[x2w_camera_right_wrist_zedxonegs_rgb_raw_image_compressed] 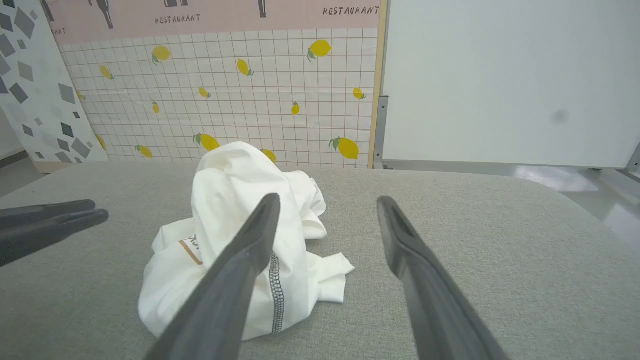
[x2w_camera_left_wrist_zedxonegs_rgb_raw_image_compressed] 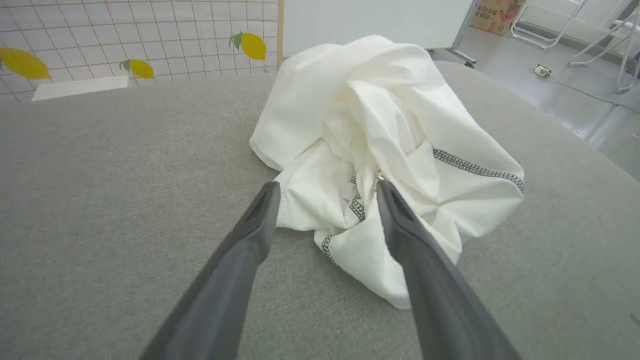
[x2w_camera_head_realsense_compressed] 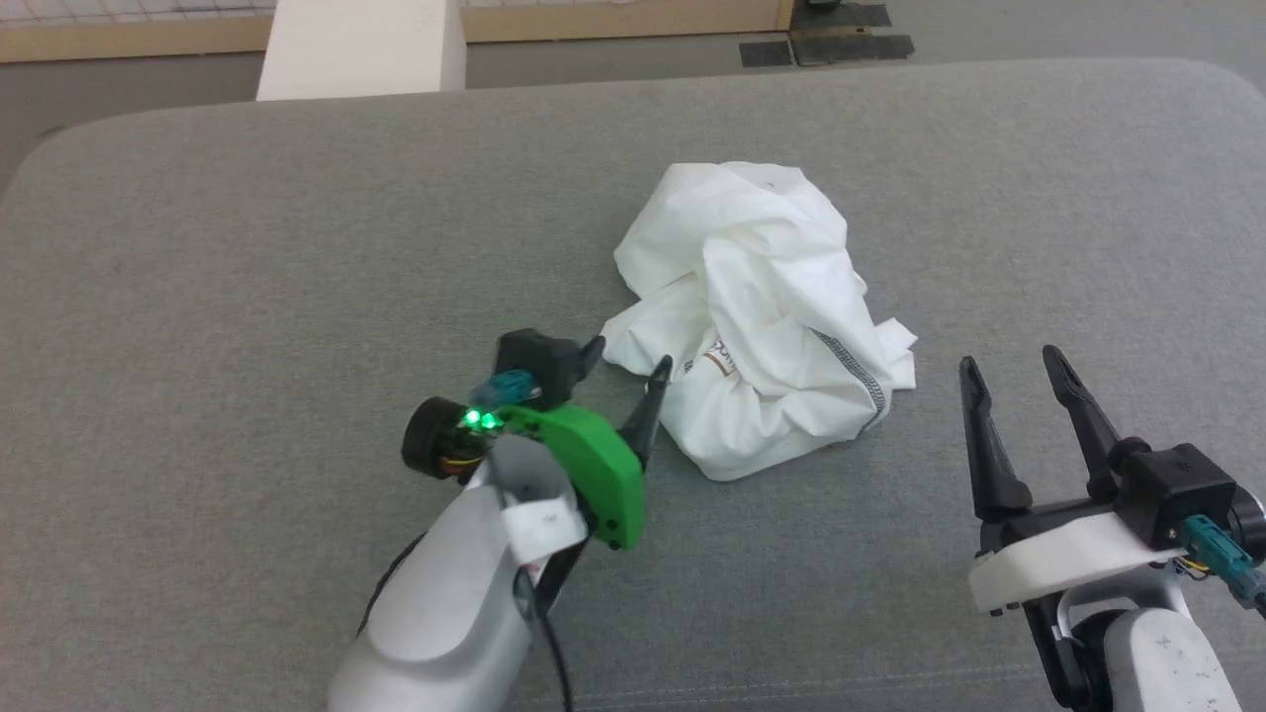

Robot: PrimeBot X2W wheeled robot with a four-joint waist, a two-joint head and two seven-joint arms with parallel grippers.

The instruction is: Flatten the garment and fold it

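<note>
The garment (x2w_camera_head_realsense_compressed: 762,307) is a white shirt with dark zigzag seams and a small brown-outlined patch, lying crumpled in a heap on the grey table (x2w_camera_head_realsense_compressed: 247,257). My left gripper (x2w_camera_head_realsense_compressed: 628,356) stands open at the heap's near-left edge, fingertips in the air just short of the cloth, nothing held. In the left wrist view the garment (x2w_camera_left_wrist_zedxonegs_rgb_raw_image_compressed: 380,145) bunches just past the open left gripper (x2w_camera_left_wrist_zedxonegs_rgb_raw_image_compressed: 325,187). My right gripper (x2w_camera_head_realsense_compressed: 1009,361) is open to the right of the heap, apart from it. In the right wrist view the garment (x2w_camera_right_wrist_zedxonegs_rgb_raw_image_compressed: 225,200) sits left of the open right gripper (x2w_camera_right_wrist_zedxonegs_rgb_raw_image_compressed: 325,200).
A white box (x2w_camera_head_realsense_compressed: 361,44) stands beyond the table's far edge at the left. Dark mats (x2w_camera_head_realsense_compressed: 826,44) lie on the floor behind. A lemon-print tiled panel (x2w_camera_right_wrist_zedxonegs_rgb_raw_image_compressed: 240,100) and a pale board (x2w_camera_right_wrist_zedxonegs_rgb_raw_image_compressed: 500,80) stand past the table. My left gripper's fingers (x2w_camera_right_wrist_zedxonegs_rgb_raw_image_compressed: 45,220) enter the right wrist view at the left.
</note>
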